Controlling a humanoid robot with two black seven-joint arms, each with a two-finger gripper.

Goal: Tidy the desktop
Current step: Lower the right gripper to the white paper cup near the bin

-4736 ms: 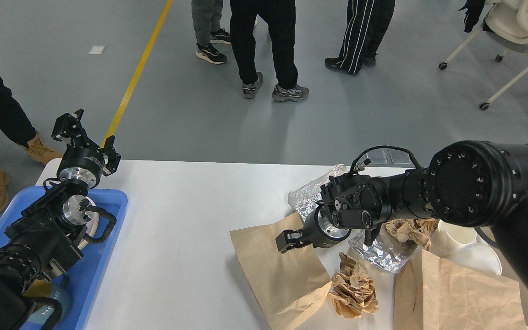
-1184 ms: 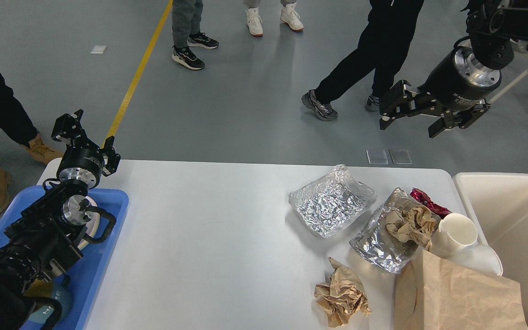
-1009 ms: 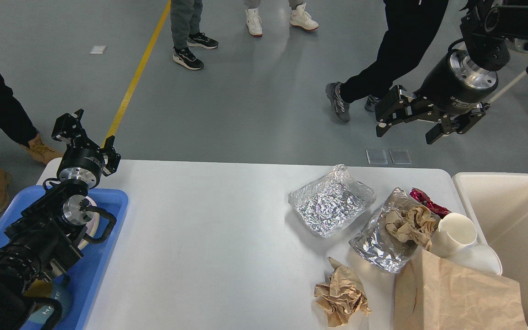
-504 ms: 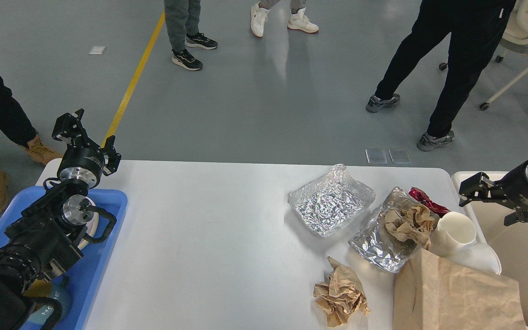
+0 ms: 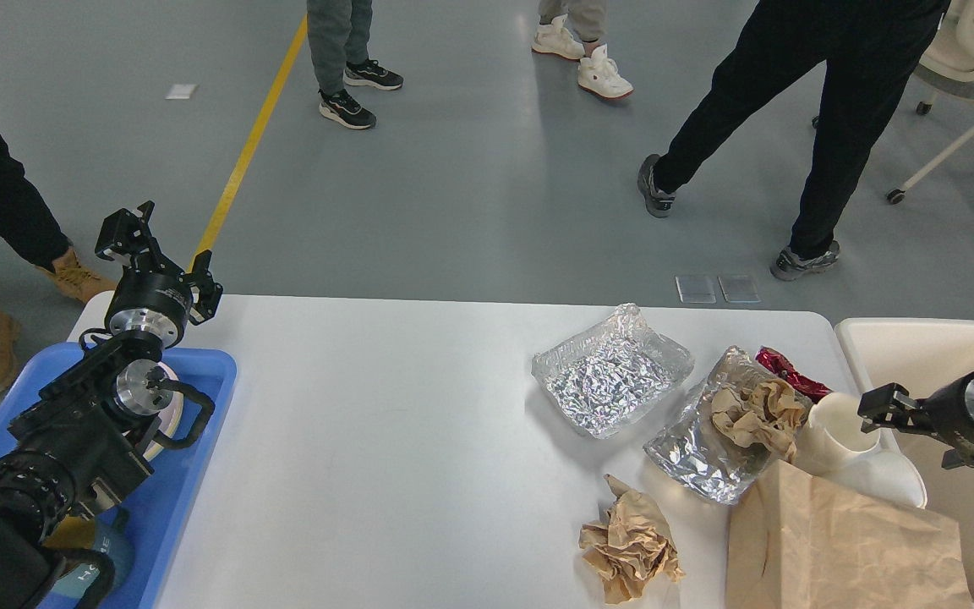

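Observation:
The white desktop [image 5: 385, 423] carries litter on its right side. There is an empty foil tray [image 5: 611, 372] and a second foil sheet [image 5: 690, 448] with crumpled brown paper [image 5: 753, 410] on it. A red wrapper [image 5: 787, 372], a white paper cup [image 5: 834, 427], a loose crumpled paper ball [image 5: 631, 541] and a brown paper bag [image 5: 842, 541] also lie there. My right gripper [image 5: 910, 431] is open and empty, just right of the cup, over the bin's left rim. My left gripper [image 5: 164, 247] is open and empty above the table's far left corner.
A cream plastic bin [image 5: 918, 338] stands off the table's right end. A blue tray [image 5: 199, 423] with a white round item sits at the left under my left arm. A white lid [image 5: 884, 478] lies by the cup. People walk on the floor beyond the table; a wheeled chair stands at the far right.
My right gripper has moved right from low over the middle of the table to the bin's left rim beside the cup. The flat paper bag seen earliest is gone from the table. My left arm has not moved.

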